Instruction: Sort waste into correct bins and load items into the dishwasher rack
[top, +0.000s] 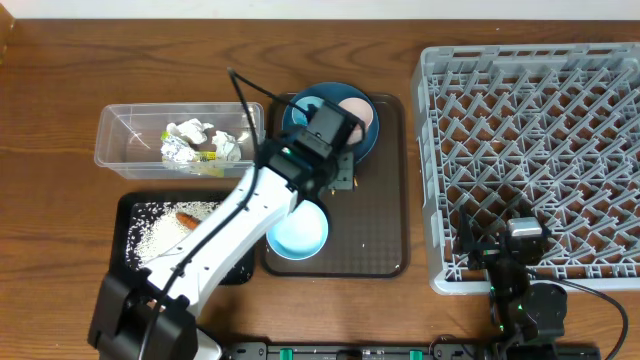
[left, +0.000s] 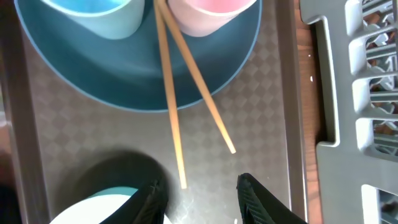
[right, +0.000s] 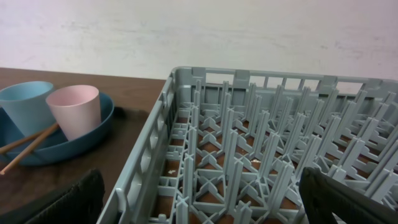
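Two thin wooden chopsticks (left: 172, 106) lie just ahead of the left gripper (left: 200, 183). Their far ends are propped on the round blue plate (left: 124, 87) between the light blue cup (left: 93, 12) and the pale pink cup (left: 211, 7), and their near ends are down on the brown serving tray (left: 267, 124). One tip stops right before the gap between the fingers, nearer the left finger, while the other ends further ahead. This gripper's jaws stand moderately apart with nothing between them, well above the tray, not touching it. The white bowl (left: 93, 208) with a light blue inside sits on the same tray, beside and slightly behind the left finger. In the overhead view, off to this gripper's left, the clear plastic tub (top: 120, 140) holds crumpled white paper (top: 190, 130) and the green-yellow and silver wrapper (top: 205, 155). Behind and to the left of the gripper, the shallow black tray (top: 130, 215) holds loose white rice grains (top: 160, 235) and the small orange carrot (top: 187, 217). The grey dishwasher rack (right: 249, 143) stands to the left gripper's right and spreads out below and ahead of the right gripper (right: 199, 186). The right gripper's fingers are spread wide, one at each lower corner of its wrist view, gripping nothing. From the right gripper, the plate with both cups and the chopsticks sits ahead and to the left, outside the rack's wall.
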